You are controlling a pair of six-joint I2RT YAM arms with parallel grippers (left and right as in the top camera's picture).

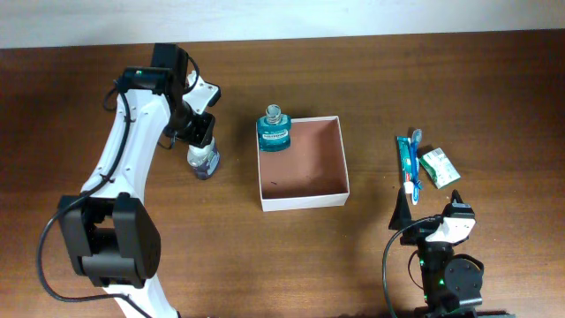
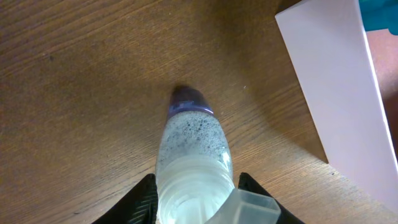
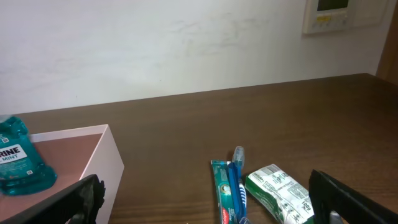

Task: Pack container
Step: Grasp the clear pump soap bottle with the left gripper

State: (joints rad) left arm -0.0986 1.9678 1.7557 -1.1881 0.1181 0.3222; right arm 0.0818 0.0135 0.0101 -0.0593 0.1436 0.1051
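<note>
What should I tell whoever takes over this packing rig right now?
Left gripper: closed on the clear bottle, which is on the table left of the container.
Right gripper: open, empty, near the table's front edge.
Done: the blue mouthwash bottle is in the container's corner.
Left: the clear bottle, plus the toothpaste, toothbrush and green-and-white packet, the last three on the table right of the container.

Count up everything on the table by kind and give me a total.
Bottles: 2 (teal bottle, clear bottle)
Box: 1
Toothpaste tube: 1
Toothbrush: 1
Packet: 1
Total: 6
</note>
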